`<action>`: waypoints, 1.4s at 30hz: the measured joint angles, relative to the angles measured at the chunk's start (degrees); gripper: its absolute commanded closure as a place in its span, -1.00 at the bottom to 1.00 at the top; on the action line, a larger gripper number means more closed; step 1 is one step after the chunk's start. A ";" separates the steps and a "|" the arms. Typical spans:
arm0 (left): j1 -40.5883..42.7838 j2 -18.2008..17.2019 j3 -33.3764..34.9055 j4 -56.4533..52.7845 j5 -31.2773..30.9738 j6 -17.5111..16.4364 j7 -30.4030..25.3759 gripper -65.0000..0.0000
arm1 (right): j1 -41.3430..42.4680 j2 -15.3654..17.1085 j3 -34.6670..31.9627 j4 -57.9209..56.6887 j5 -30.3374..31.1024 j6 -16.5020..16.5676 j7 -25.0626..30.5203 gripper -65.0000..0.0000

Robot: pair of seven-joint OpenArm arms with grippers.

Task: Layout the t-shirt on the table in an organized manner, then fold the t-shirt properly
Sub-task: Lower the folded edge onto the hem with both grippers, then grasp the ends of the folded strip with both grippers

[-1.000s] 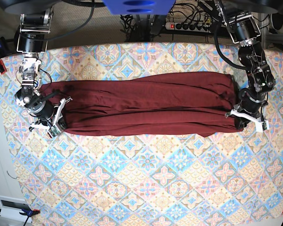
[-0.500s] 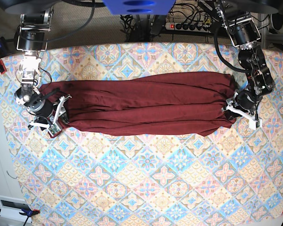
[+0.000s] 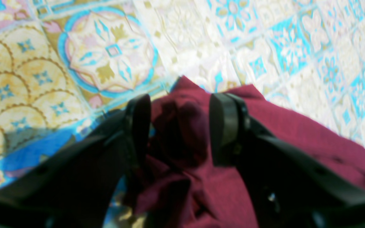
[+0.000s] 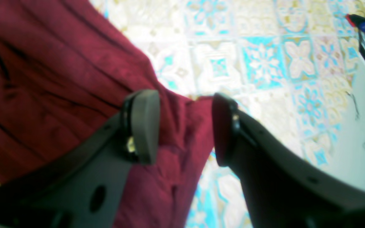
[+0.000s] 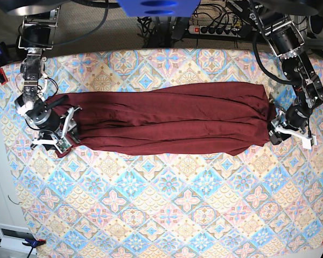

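In the base view, the right tool point(image 5: 61, 137) sits at the left end of the t-shirt point(image 5: 167, 121). Its jaws stand apart, and in the right wrist view point(image 4: 182, 126) the cloth corner lies loose between them, pinched by neither. A second ago this tool was clamped on that end; it has let go.

The t-shirt itself lies across the desk point(image 5: 167, 215) as one long maroon band, folded lengthwise, stretched from one tool to the other and fairly smooth along its top.

At the right end, the left tool point(image 5: 290, 134) has likewise opened. In the left wrist view point(image 3: 177, 126) the jaws are spread, with the bunched tip of cloth lying between them, not gripped. This tool has also drawn slightly outward from where it stood a second ago.

Both releases together suggest that the lengthwise fold has been set down and is finished. The likely next step is a fresh grip on one end, to bring it over toward the other.
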 measured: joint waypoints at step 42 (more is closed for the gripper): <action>-9.70 2.73 14.82 -17.66 8.41 -0.57 -5.99 0.92 | 9.66 -1.62 -10.67 -10.82 -0.02 0.00 -2.05 0.19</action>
